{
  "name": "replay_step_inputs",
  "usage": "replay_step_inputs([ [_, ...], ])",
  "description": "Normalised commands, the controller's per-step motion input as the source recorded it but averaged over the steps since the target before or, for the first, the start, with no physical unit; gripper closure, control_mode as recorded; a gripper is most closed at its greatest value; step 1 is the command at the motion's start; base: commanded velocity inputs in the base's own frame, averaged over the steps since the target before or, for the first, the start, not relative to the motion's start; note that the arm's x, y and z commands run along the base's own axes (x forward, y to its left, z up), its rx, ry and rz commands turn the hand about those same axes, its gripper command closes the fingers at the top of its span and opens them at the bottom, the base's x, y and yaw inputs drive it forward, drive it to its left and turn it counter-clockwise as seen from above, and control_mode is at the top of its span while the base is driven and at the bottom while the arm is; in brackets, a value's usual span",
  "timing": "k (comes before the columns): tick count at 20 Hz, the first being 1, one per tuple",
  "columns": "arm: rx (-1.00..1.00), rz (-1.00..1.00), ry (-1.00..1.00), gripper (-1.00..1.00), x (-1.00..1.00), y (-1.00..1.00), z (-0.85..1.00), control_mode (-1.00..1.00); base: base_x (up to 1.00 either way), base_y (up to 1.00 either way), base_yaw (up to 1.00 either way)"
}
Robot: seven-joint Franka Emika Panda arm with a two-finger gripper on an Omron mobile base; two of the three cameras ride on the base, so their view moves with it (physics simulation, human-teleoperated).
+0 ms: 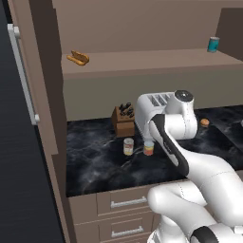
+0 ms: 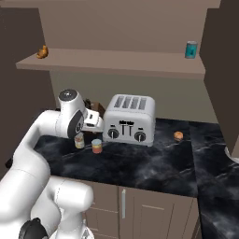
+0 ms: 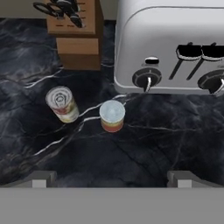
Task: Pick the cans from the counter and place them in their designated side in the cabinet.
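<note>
pincer [image 3: 112,177]: wide open, empty
short can [image 3: 112,116]: centre over it, descend straight
tall can [image 3: 62,104]: near, avoid nudging

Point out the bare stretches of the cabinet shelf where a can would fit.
The shelf board is bare along its whole middle, between the pastry at its left end and the teal can at its right end. Crowding is down on the counter, where both cans stand by the toaster and knife block.

counter [image 3: 144,148] with cans [image 3: 112,115], toaster [image 3: 170,43]
</note>
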Motion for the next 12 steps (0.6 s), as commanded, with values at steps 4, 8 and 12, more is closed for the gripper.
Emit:
replay_step_inputs([
  [4,0.0,0.0,0.0,-1.0,0.07,0.01,-0.05,-1.0,0.0,0.0,0.0],
  [8,0.0,0.0,0.0,-1.0,0.06,0.01,-0.07,-1.0,0.0,0.0,0.0],
  [12,0.0,0.0,0.0,-1.0,0.07,0.03,-0.11,-1.0,0.0,0.0,0.0],
])
